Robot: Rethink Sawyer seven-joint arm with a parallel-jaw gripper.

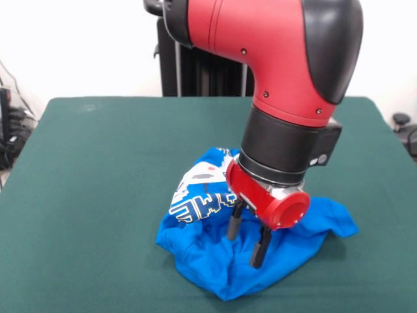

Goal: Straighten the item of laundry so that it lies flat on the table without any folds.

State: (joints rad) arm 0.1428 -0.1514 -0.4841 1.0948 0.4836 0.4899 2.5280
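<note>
One small blue T-shirt (260, 261) lies crumpled in a heap on the green table (98, 169), toward the near edge and a little right of the middle in the front view. Its cloth is bunched into thick folds. A raised hump at the heap's left carries part of the white pixel-style print (199, 199), wrinkled and tilted so that the lettering cannot be read. A plain blue flap reaches out to the right and ends in a point on the felt, while the lower edge comes to a rounded corner close to the near side of the table.

Directly above the heap hangs the gripper (247, 236), tilted so that its two dark fingers (261, 248) point down and slightly toward the camera. The fingers stand apart with a clear gap between them, released, and no cloth is pinched there. Their tips reach down toward the surface of the shirt; whether they touch it or press into it cannot be told. Behind them sits a red round wrist housing (277, 202), then a black collar, then the thick red and black arm (273, 45) coming down from the top. The black pedestal (195, 72) stands at the far edge of the table before a pale wall.
</note>
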